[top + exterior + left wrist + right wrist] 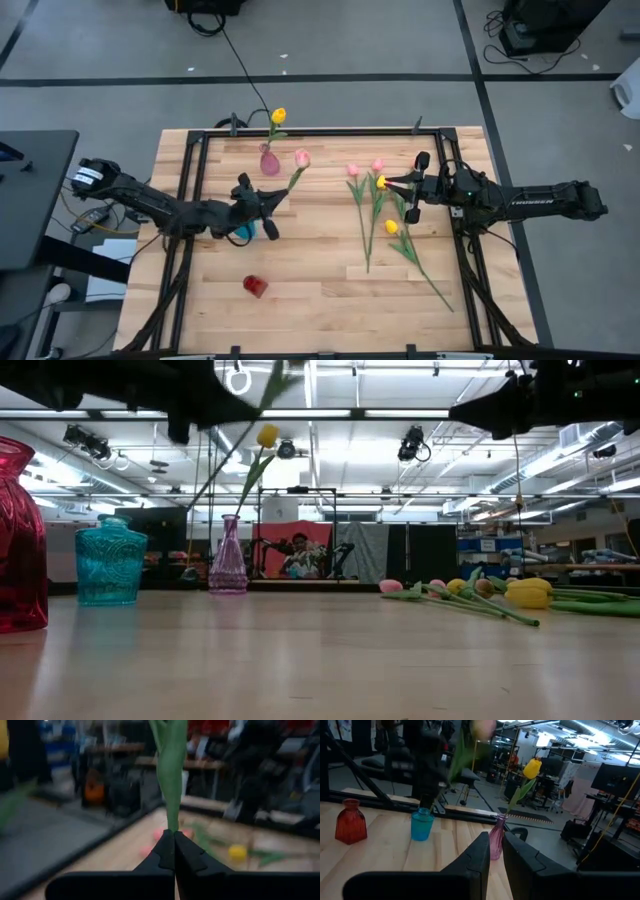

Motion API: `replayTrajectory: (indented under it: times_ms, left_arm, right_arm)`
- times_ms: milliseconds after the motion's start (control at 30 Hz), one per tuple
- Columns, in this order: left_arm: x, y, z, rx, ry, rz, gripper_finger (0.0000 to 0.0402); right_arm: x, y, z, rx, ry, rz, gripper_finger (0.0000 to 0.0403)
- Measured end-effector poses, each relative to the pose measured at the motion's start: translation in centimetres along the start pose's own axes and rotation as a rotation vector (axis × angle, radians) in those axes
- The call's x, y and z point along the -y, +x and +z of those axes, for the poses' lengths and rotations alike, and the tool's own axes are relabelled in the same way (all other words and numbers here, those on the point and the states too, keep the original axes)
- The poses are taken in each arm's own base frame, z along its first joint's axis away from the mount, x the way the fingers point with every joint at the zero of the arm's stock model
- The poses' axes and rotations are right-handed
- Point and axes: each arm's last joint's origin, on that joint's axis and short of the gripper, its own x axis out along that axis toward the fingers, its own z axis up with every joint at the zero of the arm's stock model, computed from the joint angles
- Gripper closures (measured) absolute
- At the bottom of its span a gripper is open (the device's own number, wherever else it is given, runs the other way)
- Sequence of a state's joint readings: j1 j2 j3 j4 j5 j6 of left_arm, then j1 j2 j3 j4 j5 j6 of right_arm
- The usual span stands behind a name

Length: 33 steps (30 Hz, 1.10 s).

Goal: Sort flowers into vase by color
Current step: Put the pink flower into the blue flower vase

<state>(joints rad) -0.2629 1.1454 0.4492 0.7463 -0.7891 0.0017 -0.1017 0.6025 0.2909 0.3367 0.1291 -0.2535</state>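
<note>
The left gripper (268,200) hangs above the middle of the desk (320,285), its fingers (187,857) clenched on the green stem of a pink tulip (301,157); in the left wrist view the two dark tips meet on the stem with no gap showing. The held tulip's long axis runs from the gripper toward the desk's far edge, slanting a little to the right, with the pink head at the far end, close to the pink vase (270,162). That vase stands near the far edge, left of centre, and already carries a yellow tulip (278,116) whose stem leans so that the head sits beyond the vase toward the far edge. A blue vase (243,233) stands just under the left arm near the desk's middle, and a red vase (255,286) stands nearer the front edge. The right gripper (385,181) hovers over the right half of the desk with its fingers slightly parted and nothing between them, above the loose flowers (378,215). These lie flat on the right half, pink and yellow heads mostly toward the far edge and stems running toward the front edge, one long stem slanting toward the front right corner; their exact number is hard to make out, since stems overlap.
</note>
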Motion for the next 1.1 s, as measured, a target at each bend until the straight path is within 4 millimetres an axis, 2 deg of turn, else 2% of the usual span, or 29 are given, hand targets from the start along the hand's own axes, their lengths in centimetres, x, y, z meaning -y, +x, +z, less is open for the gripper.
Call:
replayTrajectory:
  times_ms: [133,400,500,667,767,833,1100]
  left_arm:
    - [0.9,-1.0,1.3,0.106,0.061,-0.051,0.0401]
    - [2.1,-3.4,0.6,0.095,0.139,-0.038,0.0401]
    - [1.8,-4.6,0.4,0.109,0.132,0.001,0.0401]
    - [0.6,-5.9,-0.5,0.135,0.074,0.006,0.0401]
    - [0.5,-5.9,-0.7,0.133,0.078,0.001,0.0401]
    - [0.6,-6.0,-0.6,0.139,0.079,-0.015,0.0401]
    - [0.6,-6.4,-0.2,0.16,0.088,-0.055,0.0401]
  right_arm:
    - [0.0,0.0,-0.1,-0.01,-0.001,-0.003,0.0337]
    - [0.0,0.0,-0.2,-0.017,-0.003,-0.002,0.0337]
    - [0.0,0.0,-0.2,-0.016,-0.001,0.003,0.0337]
    - [-0.5,0.8,0.0,0.047,0.044,0.126,0.0337]
    - [-0.9,2.2,0.1,0.098,0.117,0.145,0.0337]
    - [-1.4,3.6,0.1,0.065,0.144,0.162,0.0337]
    - [-4.9,12.5,-0.4,-0.131,0.153,0.241,0.0337]
